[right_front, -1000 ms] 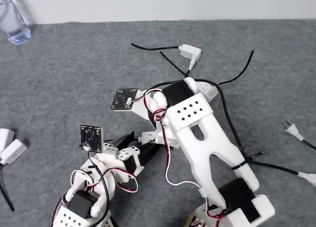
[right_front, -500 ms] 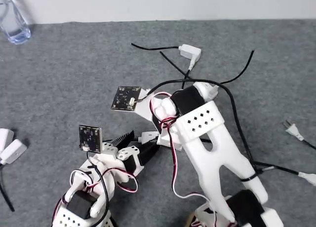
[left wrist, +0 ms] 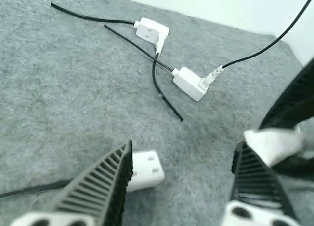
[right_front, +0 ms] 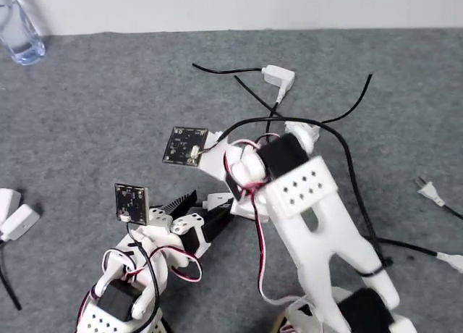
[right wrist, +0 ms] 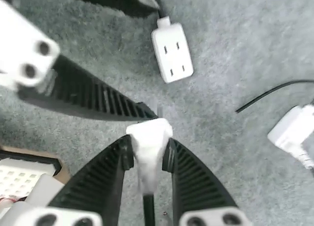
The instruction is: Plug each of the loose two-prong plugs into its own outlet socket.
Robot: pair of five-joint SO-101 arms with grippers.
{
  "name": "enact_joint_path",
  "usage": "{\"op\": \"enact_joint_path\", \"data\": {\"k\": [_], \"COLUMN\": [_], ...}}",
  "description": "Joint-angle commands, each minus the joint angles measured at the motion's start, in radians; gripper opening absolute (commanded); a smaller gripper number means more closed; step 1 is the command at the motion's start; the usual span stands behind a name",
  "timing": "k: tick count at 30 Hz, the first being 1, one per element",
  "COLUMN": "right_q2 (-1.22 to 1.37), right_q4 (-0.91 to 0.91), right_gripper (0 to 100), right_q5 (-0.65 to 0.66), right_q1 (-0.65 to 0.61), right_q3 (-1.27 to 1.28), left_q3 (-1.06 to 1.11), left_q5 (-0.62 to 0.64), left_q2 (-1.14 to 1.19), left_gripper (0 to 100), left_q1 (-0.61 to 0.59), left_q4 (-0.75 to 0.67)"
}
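The right gripper (right wrist: 147, 144) has its jaws clamped on a white plug (right wrist: 148, 131), just short of the outlet socket (right wrist: 171, 51) — the insertion step, I'd say. The left gripper (left wrist: 181, 182) waits beside that socket, jaws spread wide. Next comes lining the prongs up with a slot pair — then a straight push.

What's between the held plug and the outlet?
One finger of the open left gripper: its tip sits right in front of the plug held by the right gripper, partly across the line to the outlet. Beyond it, bare carpet.
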Motion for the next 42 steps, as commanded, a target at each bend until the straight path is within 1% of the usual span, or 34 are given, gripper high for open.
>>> {"op": "enact_joint_path", "data": {"k": [1, 3, 11, 14, 19, 24, 33, 39, 42], "right_q2": [-0.077, -0.076, -0.076, -0.074, -0.073, -0.021, 0.019, 0.019, 0.019], "right_q4": [0.041, 0.041, 0.039, 0.039, 0.038, 0.036, 0.038, 0.039, 0.039], "right_gripper": [0.8, 0.8, 0.8, 0.8, 0.8, 0.8, 0.8, 0.8, 0.8], "right_q5": [-0.011, -0.011, -0.011, -0.008, 0.028, 0.034, 0.032, 0.034, 0.061], "right_q1": [-0.085, -0.104, -0.099, -0.059, 0.048, 0.13, 0.139, 0.14, 0.188], "right_q3": [-0.032, -0.026, -0.025, -0.025, 0.012, 0.009, -0.058, 0.015, 0.031], "left_q3": [-0.002, -0.002, -0.002, -0.002, -0.002, -0.002, -0.002, -0.002, -0.002], "left_q5": [-0.003, -0.003, -0.003, -0.003, -0.003, -0.003, -0.003, -0.003, -0.003], "left_q2": [0.008, 0.008, 0.006, 0.006, 0.006, 0.006, 0.006, 0.006, 0.006], "left_gripper": [31, 31, 31, 31, 31, 31, 31, 31, 31], "left_q1": [0.008, 0.006, 0.009, 0.009, 0.005, 0.003, 0.002, 0.002, 0.002], "left_q4": [-0.006, -0.006, 0.028, 0.028, 0.028, 0.029, 0.074, 0.077, 0.078]}}
